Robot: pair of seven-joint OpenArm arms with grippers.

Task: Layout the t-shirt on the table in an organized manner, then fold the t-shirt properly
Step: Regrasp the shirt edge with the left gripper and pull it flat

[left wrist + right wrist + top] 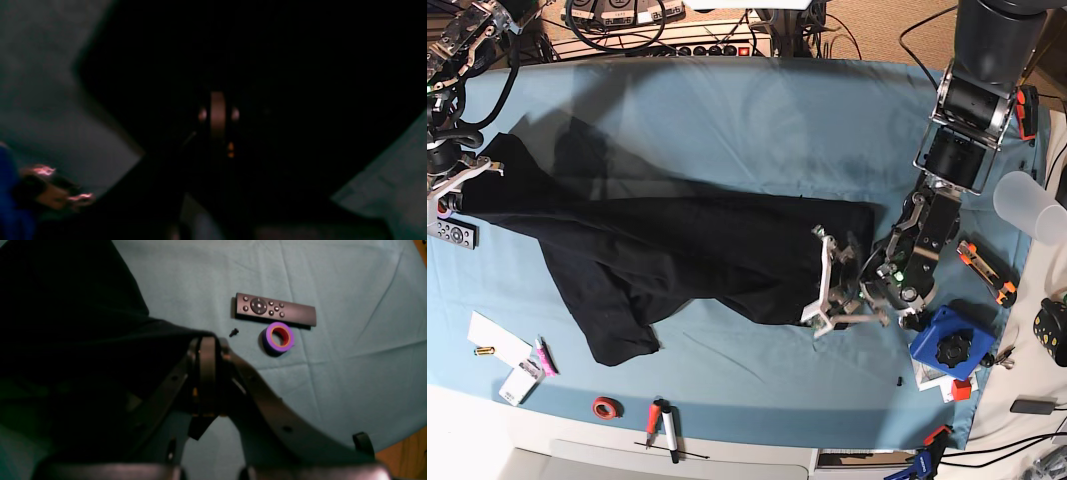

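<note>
1. Risking a slip: pinching only a thin bit of the shirt at one end, so pulling too hard could be tugging the cloth out of a grip.
2. Risking a messy layout: lying bunched and crooked across the middle of the table, with one flap hanging toward the near edge, so pulling unevenly could be twisting it more.
3. Risking a snag: working just beside the remote and tape at the table edge on the right arm's side, so dragging cloth could be sweeping them along.
4. Holding the left gripper fully closed and empty above the shirt's end, partway toward the table edge on the left arm's side.
5. Clamping the right gripper closed on the shirt's other end, by the opposite edge.
</note>
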